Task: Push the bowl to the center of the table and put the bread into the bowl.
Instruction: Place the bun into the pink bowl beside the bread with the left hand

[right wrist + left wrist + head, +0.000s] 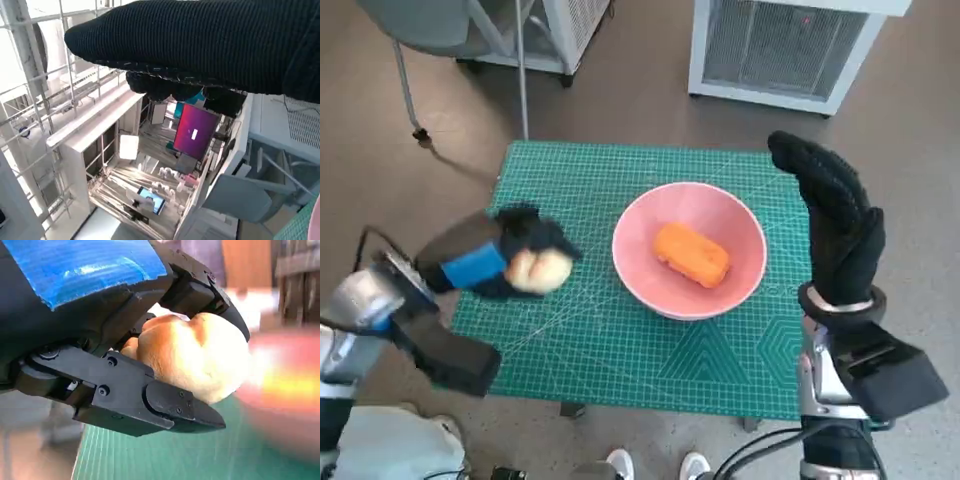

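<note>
The left hand [515, 262] grips the bread [538, 270], a pale round roll; the left wrist view shows the black fingers [165, 407] closed around it. The bowl [689, 262] stands near the middle of the green mat [620, 350] with an orange thing [692, 254] already inside. From the bread, the bowl lies at about 3 o'clock, near but apart. The right hand [835, 225] is raised at the bowl's 3 o'clock side, open and holding nothing. The left hand is the one to carry the bread over the rim.
</note>
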You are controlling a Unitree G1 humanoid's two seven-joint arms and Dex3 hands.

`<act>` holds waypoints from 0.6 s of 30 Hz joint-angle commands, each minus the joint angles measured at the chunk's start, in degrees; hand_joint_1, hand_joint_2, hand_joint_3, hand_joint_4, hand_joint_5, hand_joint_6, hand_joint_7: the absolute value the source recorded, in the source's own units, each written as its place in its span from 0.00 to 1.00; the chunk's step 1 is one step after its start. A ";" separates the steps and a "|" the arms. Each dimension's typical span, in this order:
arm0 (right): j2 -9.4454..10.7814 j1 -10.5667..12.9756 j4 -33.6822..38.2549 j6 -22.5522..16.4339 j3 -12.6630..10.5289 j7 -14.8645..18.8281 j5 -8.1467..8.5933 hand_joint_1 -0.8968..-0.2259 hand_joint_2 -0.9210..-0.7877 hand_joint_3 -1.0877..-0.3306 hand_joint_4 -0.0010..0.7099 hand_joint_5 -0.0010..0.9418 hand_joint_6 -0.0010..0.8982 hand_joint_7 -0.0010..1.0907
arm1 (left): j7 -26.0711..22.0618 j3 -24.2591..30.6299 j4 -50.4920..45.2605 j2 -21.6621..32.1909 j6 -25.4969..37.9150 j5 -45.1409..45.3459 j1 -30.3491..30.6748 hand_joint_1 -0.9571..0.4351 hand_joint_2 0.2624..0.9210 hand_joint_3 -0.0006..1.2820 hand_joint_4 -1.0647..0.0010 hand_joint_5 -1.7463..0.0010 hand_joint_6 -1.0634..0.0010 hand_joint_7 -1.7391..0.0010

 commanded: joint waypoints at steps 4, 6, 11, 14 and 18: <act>-0.94 0.21 1.59 -0.58 -0.43 1.52 0.39 0.57 0.00 0.36 0.39 0.02 0.00 0.58 | -0.57 -0.88 -2.72 -5.80 -0.19 -2.01 -9.92 0.69 1.00 0.10 0.49 0.28 0.40 0.30; -1.03 0.24 1.78 -0.84 -0.53 1.75 0.50 0.57 0.00 0.36 0.39 0.02 0.00 0.58 | -0.27 -1.71 -2.35 -7.51 -0.44 -1.22 -12.10 0.69 1.00 0.10 0.49 0.29 0.41 0.29; -1.07 0.21 2.38 -1.44 -0.70 1.92 0.37 0.57 0.00 0.35 0.39 0.02 0.00 0.58 | 0.13 -4.56 -0.55 -11.62 -0.69 1.57 -16.71 0.69 1.00 0.10 0.48 0.29 0.42 0.29; -1.15 0.36 2.54 -1.73 -0.77 1.94 0.41 0.57 0.00 0.35 0.39 0.02 0.00 0.58 | 0.05 -6.62 1.33 -14.30 -0.49 2.72 -18.90 0.69 1.00 0.10 0.47 0.29 0.42 0.30; -1.24 0.52 2.46 -1.98 -0.83 1.80 0.20 0.58 0.00 0.35 0.39 0.02 0.00 0.58 | -0.86 -9.44 4.72 -17.10 -0.54 4.04 -21.34 0.69 1.00 0.09 0.46 0.29 0.41 0.30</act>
